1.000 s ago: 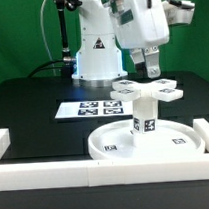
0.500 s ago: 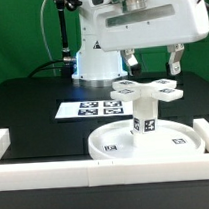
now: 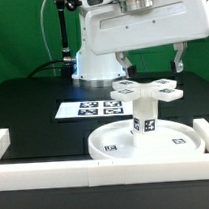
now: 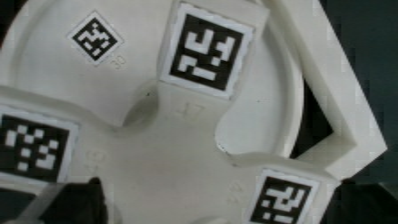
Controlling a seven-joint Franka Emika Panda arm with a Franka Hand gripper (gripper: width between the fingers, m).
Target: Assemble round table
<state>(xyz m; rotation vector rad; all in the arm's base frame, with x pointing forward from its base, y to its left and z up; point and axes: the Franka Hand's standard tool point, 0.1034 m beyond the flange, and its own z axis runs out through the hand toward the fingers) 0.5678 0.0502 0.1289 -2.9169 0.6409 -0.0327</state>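
I've swung my gripper (image 3: 150,63) square above the base (image 3: 149,89), jaws released wide, leg (image 3: 144,116) and disc (image 3: 110,144) apparently assembled near the counter's front edge.

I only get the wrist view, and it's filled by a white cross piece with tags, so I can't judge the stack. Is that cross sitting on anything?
Observer: Yes, the cross sits on top of a short leg.
Operator: And under the leg?
Observer: It stands upright in the round disc, near the middle.
Operator: Is the claw holding anything?
Observer: No. The claw hangs open above the cross, fingers spread wide, apparently clear of it.
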